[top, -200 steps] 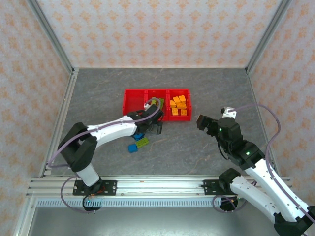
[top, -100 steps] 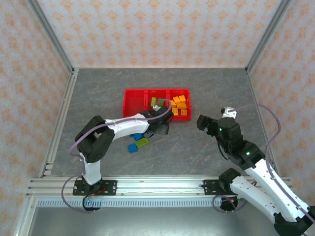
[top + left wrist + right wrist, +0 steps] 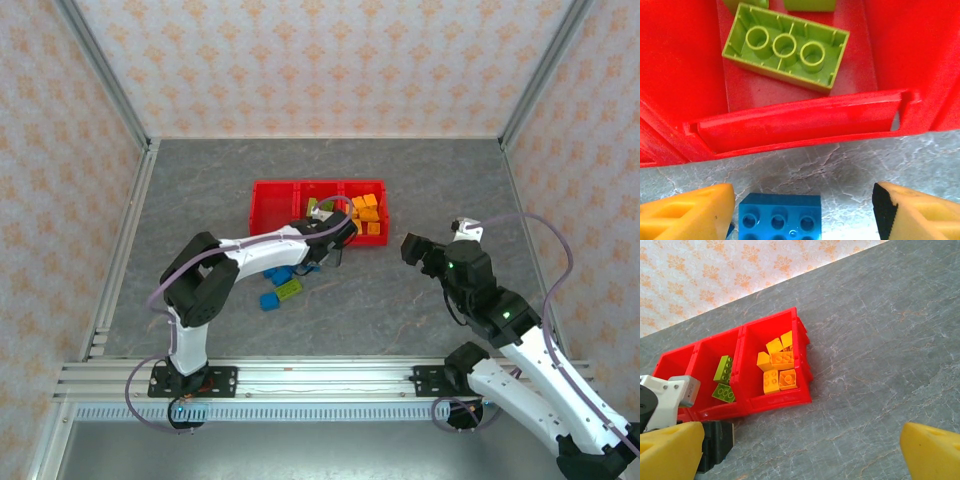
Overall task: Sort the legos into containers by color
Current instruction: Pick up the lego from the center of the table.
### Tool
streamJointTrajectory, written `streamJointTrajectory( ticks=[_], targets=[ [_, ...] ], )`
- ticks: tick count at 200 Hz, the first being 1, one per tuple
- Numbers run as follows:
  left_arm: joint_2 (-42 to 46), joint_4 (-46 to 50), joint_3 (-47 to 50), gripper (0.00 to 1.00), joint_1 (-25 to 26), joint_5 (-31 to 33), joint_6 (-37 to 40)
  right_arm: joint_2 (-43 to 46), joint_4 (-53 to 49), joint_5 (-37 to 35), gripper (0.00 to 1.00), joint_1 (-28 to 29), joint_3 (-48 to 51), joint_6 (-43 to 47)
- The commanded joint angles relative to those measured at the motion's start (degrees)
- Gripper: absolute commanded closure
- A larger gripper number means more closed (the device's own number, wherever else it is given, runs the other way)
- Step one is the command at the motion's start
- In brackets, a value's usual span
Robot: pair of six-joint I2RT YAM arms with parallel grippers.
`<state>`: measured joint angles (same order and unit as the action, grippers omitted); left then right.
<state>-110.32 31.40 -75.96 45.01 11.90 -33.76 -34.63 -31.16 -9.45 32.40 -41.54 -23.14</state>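
I'm hovering the left tool (image 3: 802,205), jaws wide, over 1 blue lego (image 3: 780,217) lying on the bench (image 3: 850,170) beside the middle container (image 3: 800,125); I'm judging pickup underway, needing descent and closure next.

Top overhead from behind, wrists nearer (left closest), all sharing containers (image 3: 271,206)

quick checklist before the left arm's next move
1. Left gripper open, nothing held: ok.
2. Green brick lying inside the middle bin: ok.
3. Blue brick on the table between the left fingers, off centre: ok.
4. All bricks binned: not ok; loose blue bricks and a loose green brick lie on the table.
5. Right gripper open, apart from the bins: ok.
6. Finger height above the blue brick: cannot tell.
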Motion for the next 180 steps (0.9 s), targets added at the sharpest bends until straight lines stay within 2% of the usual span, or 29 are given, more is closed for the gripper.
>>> streamJointTrajectory(
  ticks=[1,108,180],
  targets=[
    [-1.12,2.71,0.1,0.25,-0.33,2.27,-1.59,0.53,0.53,-0.74,0.0,-0.15,0.58,0.72],
    [-3.14,2.28,2.85,0.3,-1.66,0.81,-1.48,0.47,0.18,-0.81,0.0,-0.15,0.49,0.39],
    [-3.41,-0.53,3.57,0.5,-1.08,-4.02,-0.86,0.46,0.22,-1.06,0.0,-0.14,0.49,0.37]
  ],
)
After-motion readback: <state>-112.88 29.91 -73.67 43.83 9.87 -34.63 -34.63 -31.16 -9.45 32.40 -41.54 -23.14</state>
